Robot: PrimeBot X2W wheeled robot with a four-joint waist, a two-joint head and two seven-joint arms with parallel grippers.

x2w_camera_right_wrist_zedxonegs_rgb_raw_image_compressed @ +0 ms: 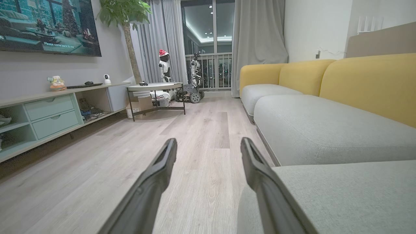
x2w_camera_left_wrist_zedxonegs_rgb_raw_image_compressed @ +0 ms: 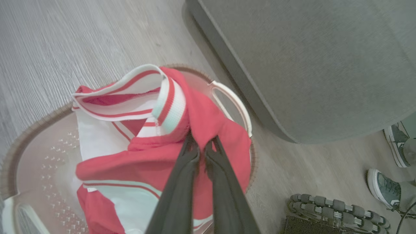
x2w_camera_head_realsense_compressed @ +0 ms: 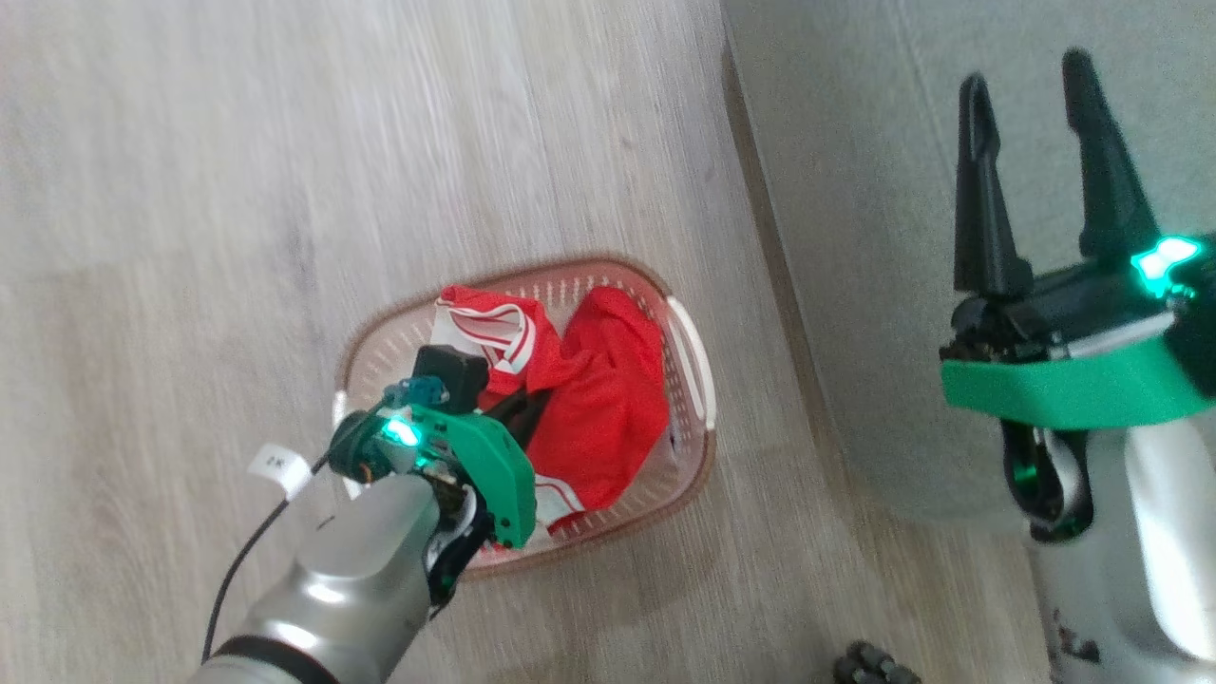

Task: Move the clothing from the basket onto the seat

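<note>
The basket [x2w_camera_head_realsense_compressed: 698,380], pink with a brown rim, stands on the wood floor beside the seat [x2w_camera_head_realsense_compressed: 855,142]. Red clothing [x2w_camera_head_realsense_compressed: 608,399] with white stripes lies heaped inside it. My left gripper [x2w_camera_head_realsense_compressed: 521,415] reaches down into the basket. In the left wrist view this left gripper [x2w_camera_left_wrist_zedxonegs_rgb_raw_image_compressed: 202,145] is shut on a bunched fold of the red clothing [x2w_camera_left_wrist_zedxonegs_rgb_raw_image_compressed: 146,159], just inside the basket [x2w_camera_left_wrist_zedxonegs_rgb_raw_image_compressed: 32,125] wall. My right gripper [x2w_camera_head_realsense_compressed: 1026,76] hovers open over the grey-green seat. Its fingers [x2w_camera_right_wrist_zedxonegs_rgb_raw_image_compressed: 162,165] hold nothing, at the edge of the seat [x2w_camera_right_wrist_zedxonegs_rgb_raw_image_compressed: 325,130].
A person's shoes [x2w_camera_left_wrist_zedxonegs_rgb_raw_image_compressed: 383,188] and my wheeled base [x2w_camera_left_wrist_zedxonegs_rgb_raw_image_compressed: 334,208] are on the floor near the sofa's corner. Yellow backrests [x2w_camera_right_wrist_zedxonegs_rgb_raw_image_compressed: 367,84] line the sofa. Further off stand a low cabinet [x2w_camera_right_wrist_zedxonegs_rgb_raw_image_compressed: 48,113] and a small table [x2w_camera_right_wrist_zedxonegs_rgb_raw_image_compressed: 156,87].
</note>
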